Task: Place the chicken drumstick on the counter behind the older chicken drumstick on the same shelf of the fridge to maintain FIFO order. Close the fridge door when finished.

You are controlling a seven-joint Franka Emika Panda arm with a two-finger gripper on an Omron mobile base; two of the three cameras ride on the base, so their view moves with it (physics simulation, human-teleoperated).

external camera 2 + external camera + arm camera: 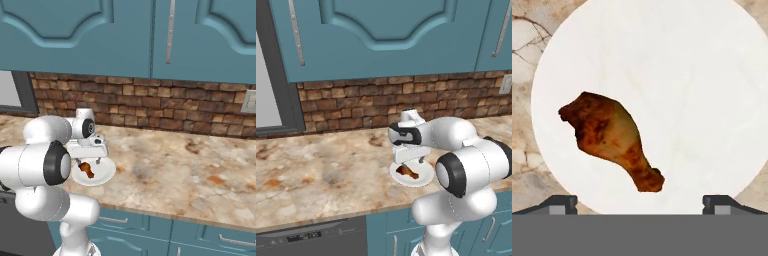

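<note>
- Centre-left of the hand view, the chicken drumstick lies on a white plate on the counter.
- Gripper hovers above, jaws wide, empty.
- Looks light, firm, greasy; pinch the meaty end.

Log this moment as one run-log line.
phase: pre-grasp | gripper: open, above chicken drumstick | drumstick: lying on white plate | plate: on counter

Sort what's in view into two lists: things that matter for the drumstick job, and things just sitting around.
Job:
- chicken drumstick, lying on the plate
- counter, under the plate
- claw, open, above the drumstick

Just there:
- white plate
- brick backsplash
- teal upper cabinets
- wall outlet
</note>
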